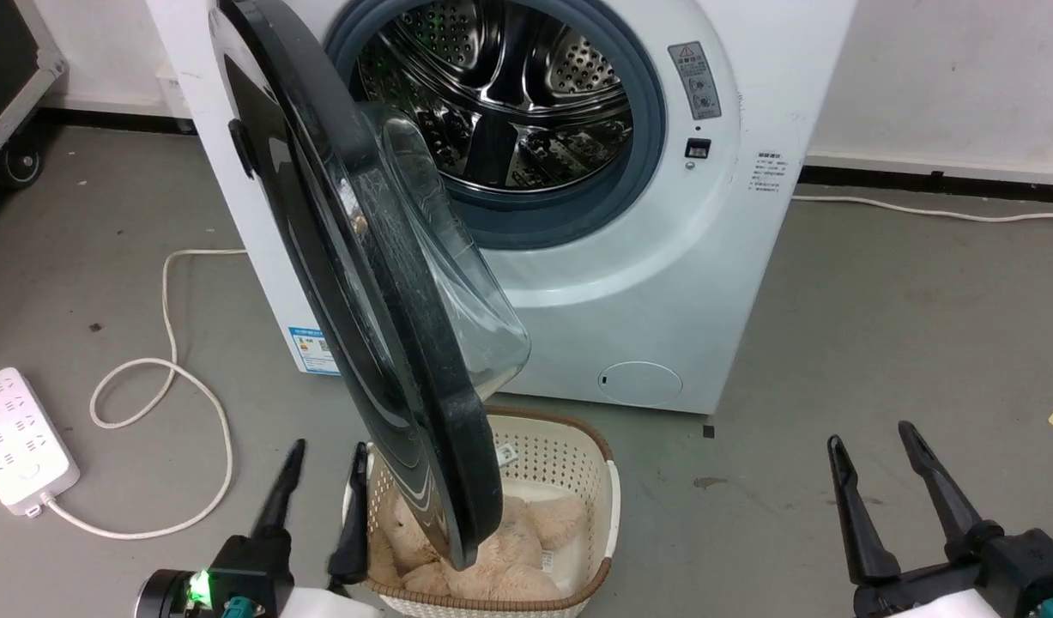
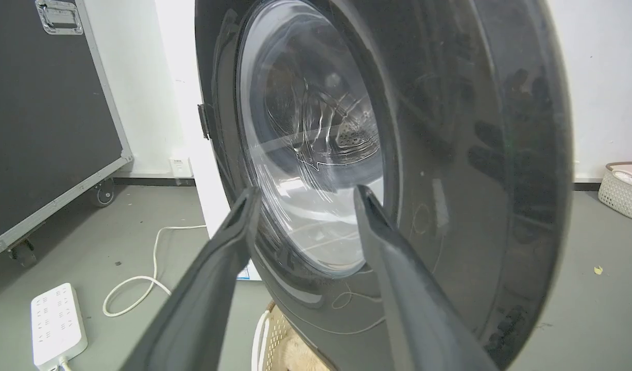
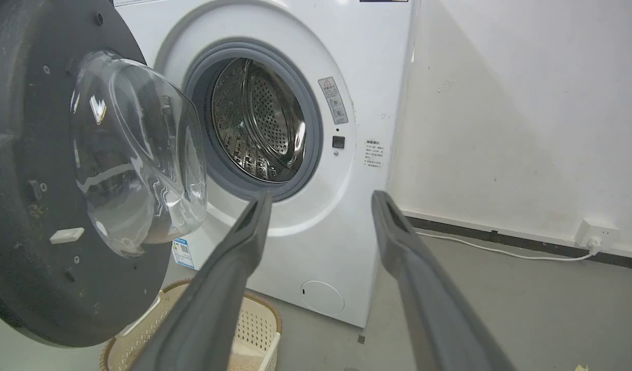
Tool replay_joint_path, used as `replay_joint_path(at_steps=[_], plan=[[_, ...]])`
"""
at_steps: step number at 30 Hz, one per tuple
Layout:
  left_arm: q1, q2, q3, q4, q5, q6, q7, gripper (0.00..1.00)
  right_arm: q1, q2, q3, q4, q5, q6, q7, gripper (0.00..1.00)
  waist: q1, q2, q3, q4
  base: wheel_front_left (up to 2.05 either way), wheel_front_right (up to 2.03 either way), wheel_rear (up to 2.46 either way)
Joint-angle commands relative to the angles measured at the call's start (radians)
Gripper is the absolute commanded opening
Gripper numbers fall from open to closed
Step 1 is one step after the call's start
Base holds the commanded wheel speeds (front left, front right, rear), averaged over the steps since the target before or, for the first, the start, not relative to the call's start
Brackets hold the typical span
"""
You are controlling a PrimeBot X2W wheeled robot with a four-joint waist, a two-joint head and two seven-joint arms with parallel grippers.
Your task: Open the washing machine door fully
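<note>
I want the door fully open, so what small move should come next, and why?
Probably move the right gripper left to the inner side of the door and push. It stands half open; that gripper is open and apart from it, while the left gripper faces the outer side, where pushing would close it.

— Laundry corner: how many appliances?
— One washing machine (image 1: 638, 283), with one washing machine door (image 1: 320, 257) and one steel drum (image 1: 509, 94).
— Grippers?
— Two: the left gripper (image 1: 329, 446) and the right gripper (image 1: 870, 433).
— On the floor?
— Two baskets, the near basket (image 1: 577, 463) and the far basket (image 2: 622, 193); one power strip (image 1: 15, 438); two cables, the looped cable (image 1: 165, 292) and the wall cable (image 1: 921, 212); one wheeled case (image 2: 43, 113).
</note>
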Motion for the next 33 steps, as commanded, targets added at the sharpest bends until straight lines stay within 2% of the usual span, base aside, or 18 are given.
replay_joint_path(at_steps=[1,6,13,17,20,24,30,33], plan=[[0.004,0.007,-0.002,0.002,-0.005,-0.002,-0.005,0.0,0.01,0.006,0.003,0.003,0.012,-0.001,-0.002,1.0,0.0,0.0,0.001,-0.001,0.0,0.0,0.0],[-0.012,0.0,0.012,-0.058,-0.024,0.001,-0.005,0.0,0.004,0.006,0.01,0.011,0.025,-0.001,-0.004,1.0,0.0,0.0,0.006,-0.004,0.0,0.0,0.0],[-0.104,-0.006,0.096,-0.33,-0.035,0.032,-0.005,0.0,-0.01,0.006,-0.001,0.013,0.043,-0.001,0.001,1.0,0.0,0.0,0.009,-0.002,0.0,0.0,0.0],[-0.183,0.004,0.094,-0.477,-0.02,0.033,0.01,0.0,-0.017,0.006,-0.004,0.016,0.05,-0.001,0.002,1.0,0.0,0.0,0.007,-0.005,0.0,0.0,0.0],[-0.244,0.0,0.052,-0.574,-0.005,0.027,0.072,0.0,-0.019,0.006,-0.004,0.018,0.036,-0.001,0.002,1.0,0.0,0.0,0.006,-0.008,0.0,0.0,0.0],[-0.291,-0.017,-0.047,-0.62,-0.004,0.006,0.178,0.0,-0.019,0.006,0.015,0.019,0.034,-0.001,0.0,1.0,0.0,0.0,0.011,-0.015,0.0,0.0,0.0],[-0.27,-0.042,-0.204,-0.54,-0.015,-0.015,0.277,0.0,-0.024,0.006,0.027,0.023,0.02,-0.001,0.005,1.0,0.0,0.0,0.029,-0.029,0.0,0.0,0.0],[-0.235,-0.049,-0.271,-0.468,-0.02,-0.022,0.269,0.0,-0.028,0.006,0.026,0.02,0.02,-0.001,0.006,1.0,0.0,0.0,0.042,-0.036,0.0,0.0,0.0]])
